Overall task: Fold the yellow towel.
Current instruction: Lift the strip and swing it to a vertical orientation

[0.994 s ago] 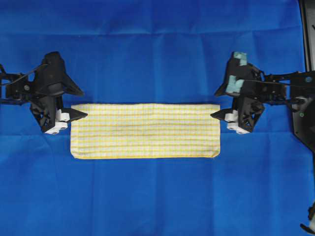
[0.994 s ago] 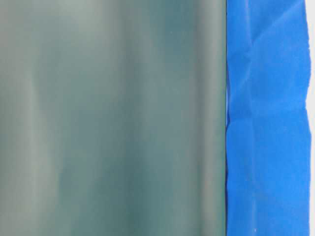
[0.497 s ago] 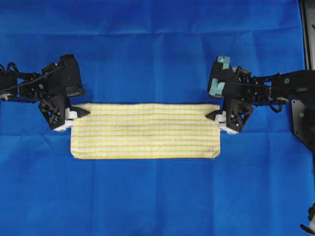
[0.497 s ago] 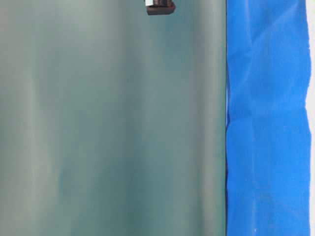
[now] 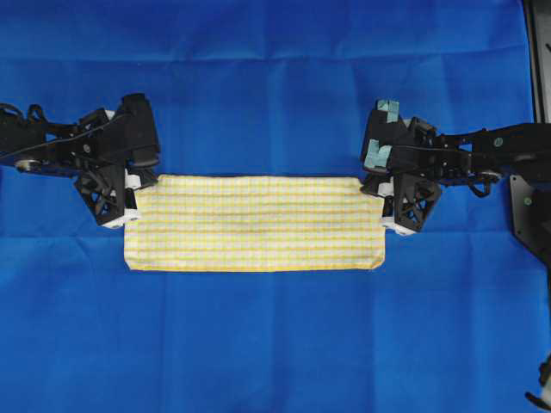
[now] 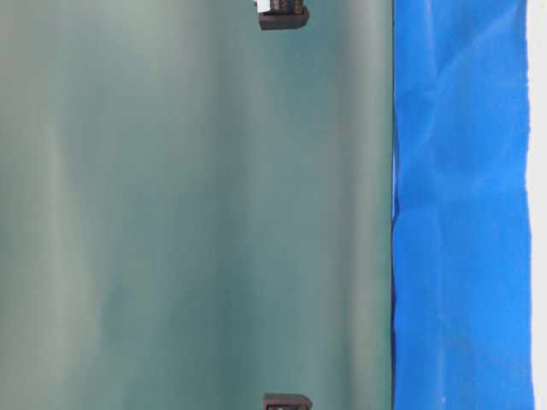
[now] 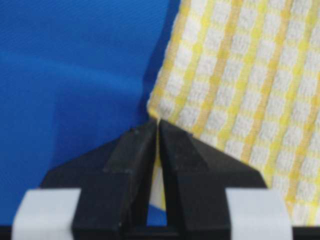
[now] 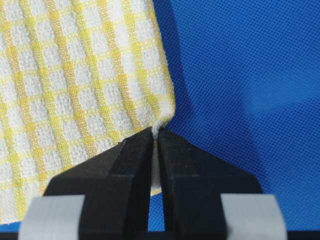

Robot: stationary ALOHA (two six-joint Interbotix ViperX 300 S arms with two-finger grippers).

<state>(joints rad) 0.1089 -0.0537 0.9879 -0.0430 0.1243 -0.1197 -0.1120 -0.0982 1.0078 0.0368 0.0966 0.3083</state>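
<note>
Overhead view: both tools, left [image 5: 136, 182] and right [image 5: 377, 188], pinch yellow towel [image 5: 254, 224] corners.

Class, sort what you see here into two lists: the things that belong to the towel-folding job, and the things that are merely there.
Belong to the job:
- yellow towel
- left gripper, shut on a towel corner
- right gripper, shut on a towel corner

Merely there:
- blue cloth under the towel
- blurred green surface, table-level view

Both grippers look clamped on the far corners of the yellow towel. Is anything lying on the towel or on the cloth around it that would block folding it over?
Nothing visible does. The left gripper and right gripper are each shut on a far corner of the yellow towel. Its top is bare, and the blue cloth around it shows no other objects.
</note>
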